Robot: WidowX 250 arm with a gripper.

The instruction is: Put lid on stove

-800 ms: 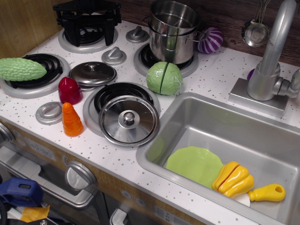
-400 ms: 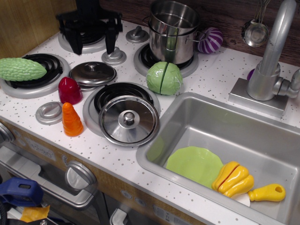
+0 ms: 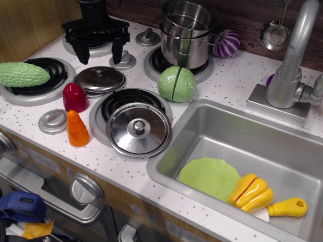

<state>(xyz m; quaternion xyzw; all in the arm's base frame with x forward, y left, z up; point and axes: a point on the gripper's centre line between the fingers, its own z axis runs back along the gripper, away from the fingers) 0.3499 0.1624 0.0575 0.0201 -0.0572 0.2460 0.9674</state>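
Observation:
The small domed grey lid [image 3: 100, 79] with a centre knob lies on the white speckled stove [image 3: 30, 115], between the burners and left of centre. My black gripper [image 3: 99, 53] hangs just behind the lid, over the back left burner [image 3: 101, 49]. Its two fingers are spread apart and empty. A larger, shinier flat lid with rings [image 3: 139, 129] rests on the front right burner [image 3: 126, 101].
A green bumpy vegetable [image 3: 22, 73] lies on the front left burner. A red piece [image 3: 75, 97] and an orange cone [image 3: 77, 129] stand in front of the small lid. A green cabbage [image 3: 176, 84], a steel pot [image 3: 185, 33] and the sink [image 3: 282, 146] lie to the right.
My gripper has moved forward and down from the back left burner toward the small lid, still open. Nothing else has moved.

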